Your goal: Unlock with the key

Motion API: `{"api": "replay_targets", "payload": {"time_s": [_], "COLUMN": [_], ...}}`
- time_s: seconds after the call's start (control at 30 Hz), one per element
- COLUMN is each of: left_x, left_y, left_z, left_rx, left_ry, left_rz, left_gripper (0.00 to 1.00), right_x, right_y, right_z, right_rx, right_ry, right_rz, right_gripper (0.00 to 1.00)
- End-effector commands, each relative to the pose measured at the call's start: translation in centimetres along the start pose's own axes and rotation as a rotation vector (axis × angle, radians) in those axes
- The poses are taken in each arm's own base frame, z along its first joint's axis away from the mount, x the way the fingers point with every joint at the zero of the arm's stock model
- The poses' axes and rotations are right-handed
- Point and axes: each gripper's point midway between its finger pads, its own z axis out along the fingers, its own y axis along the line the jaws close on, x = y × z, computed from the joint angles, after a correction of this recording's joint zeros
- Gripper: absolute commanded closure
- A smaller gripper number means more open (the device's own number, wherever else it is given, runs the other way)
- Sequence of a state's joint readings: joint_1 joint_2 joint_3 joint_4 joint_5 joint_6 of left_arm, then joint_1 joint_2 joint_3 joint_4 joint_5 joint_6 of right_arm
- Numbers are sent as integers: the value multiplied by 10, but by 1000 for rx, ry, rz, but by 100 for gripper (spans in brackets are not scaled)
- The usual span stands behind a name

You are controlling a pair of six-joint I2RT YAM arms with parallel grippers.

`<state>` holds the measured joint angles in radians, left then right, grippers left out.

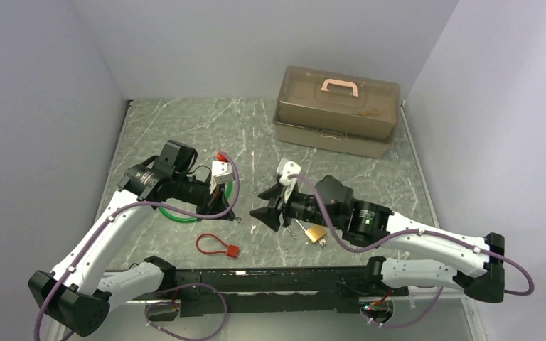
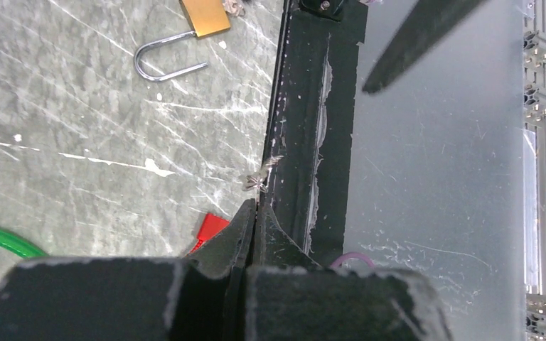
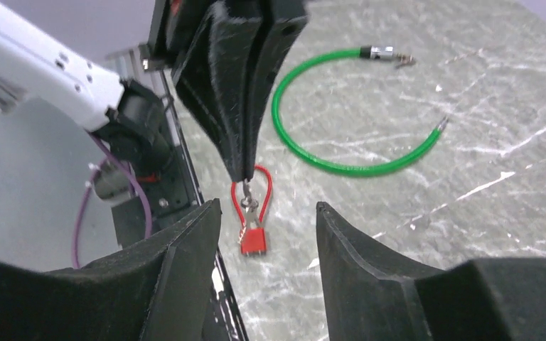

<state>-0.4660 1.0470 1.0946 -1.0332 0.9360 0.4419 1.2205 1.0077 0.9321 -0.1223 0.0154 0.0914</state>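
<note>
The left claw [image 2: 256, 206] is clenched, its two black fingers pressed together, and a small metal key [image 2: 261, 177] sticks out from their tips. In the overhead view this claw points toward 4 o'clock, near the middle of the table. The right claw [image 3: 266, 213] faces it from close by at 3 o'clock, released, its fingers spread with nothing between them.

The brass padlock [image 1: 316, 233] lies flat on the table at about 4 o'clock from the right claw, tucked just beside that arm's wrist, apart from the key. Its steel shackle shows in the left wrist view; whether it is latched is hard to tell.

A small red cable lock [image 1: 217, 246] lies at 7 o'clock from the left claw, near the table's front edge. A green cable loop [image 3: 341, 163] lies at 9 o'clock, partly under the left arm. At the back, toward 1 o'clock, stands a closed, brown see-through toolbox [image 1: 338, 110] with a pink handle.

The table [image 1: 185, 124] is grey-green marble with white veins, edged in front by a black rail. Pale, plain walls close it in on three sides.

The key is tiny and blurred, so its shape cannot be made out. The right arm hides part of the padlock from above.
</note>
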Motion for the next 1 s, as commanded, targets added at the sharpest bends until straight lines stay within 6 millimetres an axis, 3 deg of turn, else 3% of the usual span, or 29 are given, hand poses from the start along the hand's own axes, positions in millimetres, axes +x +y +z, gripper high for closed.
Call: {"api": "replay_targets", "payload": {"time_s": [0.0, 0.2, 0.7, 0.83, 0.97], "left_x": [-18, -20, -24, -25, -25], "left_y": [-12, -17, -25, -27, -26], "left_z": [-11, -13, -15, -16, -16], "left_rx": [10, 18, 43, 47, 44], "left_ry": [-42, -57, -79, -84, -85], "left_rz": [84, 100, 118, 122, 122], "left_gripper": [100, 100, 100, 100, 100], "right_x": [-35, -22, -7, 1, 4], "right_y": [4, 19, 27, 29, 31], "right_z": [-5, 11, 23, 29, 31], "right_rx": [-120, -306, -423, -446, -471], "right_ry": [-156, -123, -132, -108, -101], "right_rz": [93, 190, 284, 293, 303], "right_gripper": [48, 52, 58, 63, 75]}}
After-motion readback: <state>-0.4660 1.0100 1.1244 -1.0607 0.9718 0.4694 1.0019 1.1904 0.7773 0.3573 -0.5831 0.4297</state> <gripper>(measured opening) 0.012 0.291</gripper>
